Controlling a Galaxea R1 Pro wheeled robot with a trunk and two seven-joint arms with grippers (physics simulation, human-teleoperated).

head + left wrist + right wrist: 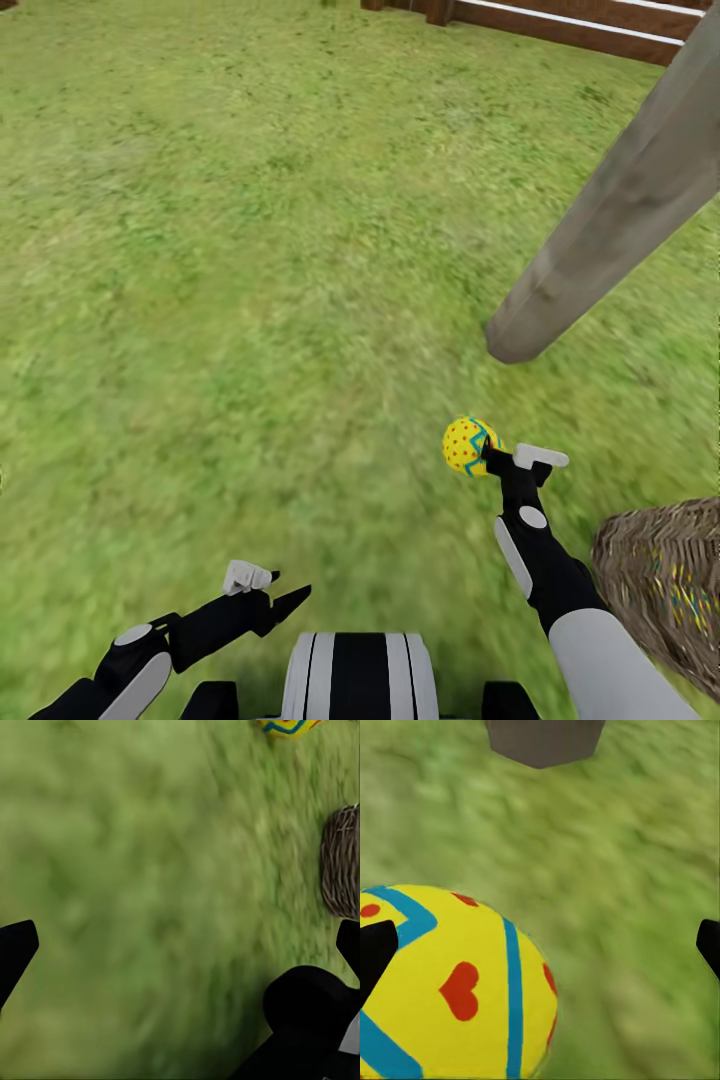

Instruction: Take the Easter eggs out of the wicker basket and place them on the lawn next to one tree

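Note:
One yellow Easter egg (469, 445) with blue zigzags and red marks sits against one finger of my right gripper (515, 458). That gripper is open, and in the right wrist view the egg (450, 982) lies beside one fingertip, with the other far off. I cannot tell if the egg rests on the lawn (250, 300). The grey base of the tree trunk (530, 330) stands just beyond it. The wicker basket (655, 575) is at my right, and yellow and blue bits show through its weave. My left gripper (288, 588) hangs open and empty, low at the left.
A brown slat fence (560, 22) runs along the far right. The trunk (640, 190) leans up and right across the view. Open grass stretches ahead and to the left. The left wrist view shows the basket (341, 862) and the egg (289, 726) over grass.

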